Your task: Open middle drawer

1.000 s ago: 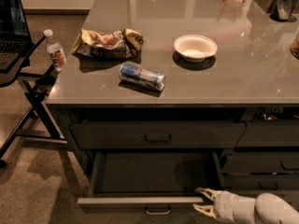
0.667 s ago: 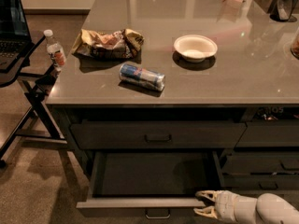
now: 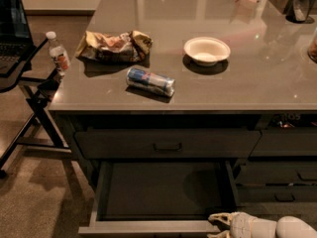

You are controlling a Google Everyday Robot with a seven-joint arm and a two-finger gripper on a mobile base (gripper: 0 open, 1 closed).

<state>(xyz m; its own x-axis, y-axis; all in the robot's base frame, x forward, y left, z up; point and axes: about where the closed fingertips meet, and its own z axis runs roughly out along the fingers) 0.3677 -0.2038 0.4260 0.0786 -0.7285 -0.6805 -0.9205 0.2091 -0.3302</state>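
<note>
The middle drawer (image 3: 148,227) stands pulled well out below the counter, its dark inside (image 3: 163,190) bare and its paler rims showing. Its front face and pull are cut off by the bottom edge of the view. Above it is a shut drawer front (image 3: 167,144) with a small black pull. My gripper (image 3: 218,225), pale and cream-coloured, comes in from the lower right. It sits at the right end of the drawer's front rim, one finger (image 3: 220,216) above the rim and one below, shut on it.
On the grey counter (image 3: 247,88) lie a blue can (image 3: 150,81) on its side, a crumpled chip bag (image 3: 114,46) and a white bowl (image 3: 207,50). A water bottle (image 3: 58,52) and a black folding stand (image 3: 29,93) are to the left. More drawers (image 3: 282,182) are on the right.
The drawer's front rim has come further out towards the camera, and my gripper has moved back with it. Nothing on the counter has moved.
</note>
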